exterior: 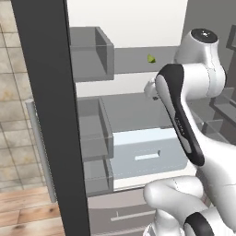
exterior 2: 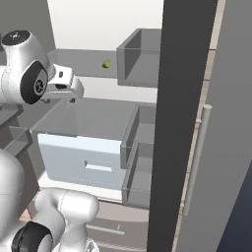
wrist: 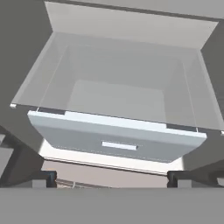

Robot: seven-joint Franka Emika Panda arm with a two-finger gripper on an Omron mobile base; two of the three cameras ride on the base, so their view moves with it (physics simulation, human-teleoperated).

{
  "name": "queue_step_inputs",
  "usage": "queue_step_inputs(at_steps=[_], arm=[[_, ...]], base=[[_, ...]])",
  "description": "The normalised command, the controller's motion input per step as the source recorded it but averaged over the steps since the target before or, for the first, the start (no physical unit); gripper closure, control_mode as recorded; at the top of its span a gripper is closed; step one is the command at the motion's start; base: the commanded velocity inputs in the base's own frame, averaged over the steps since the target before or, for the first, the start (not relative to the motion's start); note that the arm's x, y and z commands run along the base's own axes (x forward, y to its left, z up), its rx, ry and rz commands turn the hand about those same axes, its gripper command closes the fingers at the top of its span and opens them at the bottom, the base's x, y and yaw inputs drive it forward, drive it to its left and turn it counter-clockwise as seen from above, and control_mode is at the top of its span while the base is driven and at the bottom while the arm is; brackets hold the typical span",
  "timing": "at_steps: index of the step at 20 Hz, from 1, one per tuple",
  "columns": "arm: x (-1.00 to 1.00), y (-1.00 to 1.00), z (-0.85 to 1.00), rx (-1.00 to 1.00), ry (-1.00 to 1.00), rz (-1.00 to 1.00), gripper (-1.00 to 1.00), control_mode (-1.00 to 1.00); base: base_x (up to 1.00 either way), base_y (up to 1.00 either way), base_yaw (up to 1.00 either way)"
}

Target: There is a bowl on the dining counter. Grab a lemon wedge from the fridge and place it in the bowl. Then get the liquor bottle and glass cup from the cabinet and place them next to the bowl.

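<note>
Fridge (exterior: pixel 133 18) open, doors swung wide; lemon wedge (exterior: pixel 150 58) sits on upper shelf, back of compartment, also seen in right base view (exterior 2: pixel 106 64); gripper (exterior 2: pixel 74 93) hangs below and in front of it, jaws spread full, empty; hand camera looks down into pale drawer (wrist: pixel 118 135), so wedge lies above and beyond jaws; next move likely: raise, tilt toward shelf, reach in; wedge long axis too small to tell.

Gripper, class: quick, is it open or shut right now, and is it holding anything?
Gripper: open, jaws spread wide, holding nothing; it hangs above the fridge's pale crisper drawer, and the lemon wedge lies on a shelf higher up.
</note>
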Motion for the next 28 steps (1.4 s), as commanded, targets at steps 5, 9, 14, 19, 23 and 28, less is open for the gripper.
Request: queue_step_inputs(at_steps=[5,9,14,19,23,28], arm=[[0.14,-0.47,0.44,0.00,-0.18,-0.11,-1.00,-1.00],[0.42,-0.27,0.29,0.00,-0.09,-0.06,-1.00,-1.00],[0.72,-0.04,0.13,0.00,0.00,0.00,-1.00,-1.00],[0.74,0.00,0.05,0.00,-0.01,0.00,-1.00,-1.00],[0.61,0.00,0.11,0.00,-0.04,0.00,-1.00,-1.00],[0.52,0.00,0.01,0.00,-0.02,0.00,-1.00,-1.00]], base=[[0.00,0.00,0.00],[0.00,0.00,0.00],[0.00,0.00,0.00],[0.00,0.00,0.00],[0.00,0.00,0.00],[0.00,0.00,0.00]])
